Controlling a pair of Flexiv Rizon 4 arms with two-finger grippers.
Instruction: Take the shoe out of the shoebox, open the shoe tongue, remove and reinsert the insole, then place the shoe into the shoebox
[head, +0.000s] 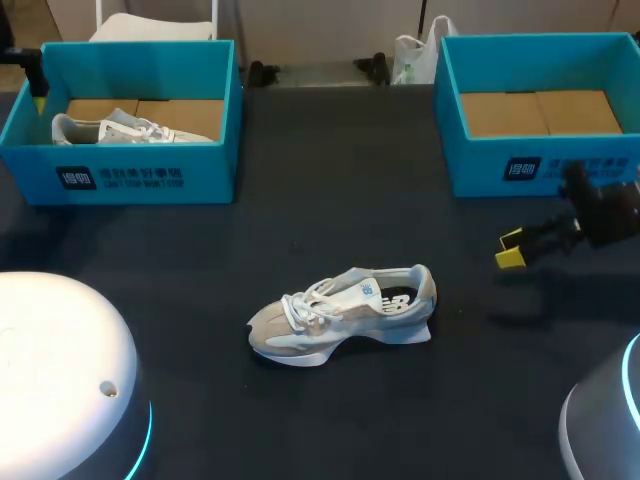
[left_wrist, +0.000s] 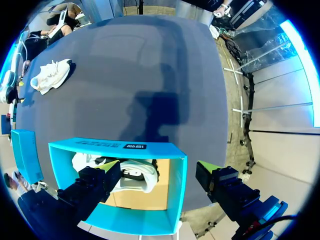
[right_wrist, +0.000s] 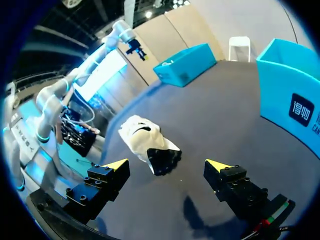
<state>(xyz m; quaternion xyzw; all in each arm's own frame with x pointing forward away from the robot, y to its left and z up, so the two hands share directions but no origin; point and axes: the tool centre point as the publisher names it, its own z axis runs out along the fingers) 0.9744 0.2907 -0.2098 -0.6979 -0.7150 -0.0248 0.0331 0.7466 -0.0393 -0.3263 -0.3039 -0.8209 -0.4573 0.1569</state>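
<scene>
A beige and white shoe (head: 340, 312) lies on its sole in the middle of the dark table, toe to the left. My right gripper (head: 510, 248) hovers open to the right of it, a good way off. In the right wrist view the shoe (right_wrist: 147, 142) lies ahead of the open fingers (right_wrist: 167, 167), heel end nearest. My left gripper (left_wrist: 157, 170) hangs open above the left teal shoebox (left_wrist: 125, 146), over a second white shoe (left_wrist: 135, 175) inside it. The shoe on the table (left_wrist: 50, 75) is far off across the table from that gripper.
The left teal shoebox (head: 130, 170) stands at the back left with the second shoe (head: 130, 128) in it. A matching box (head: 540, 150) at the back right shows only its cardboard floor. My arm bases (head: 60, 380) fill the near corners.
</scene>
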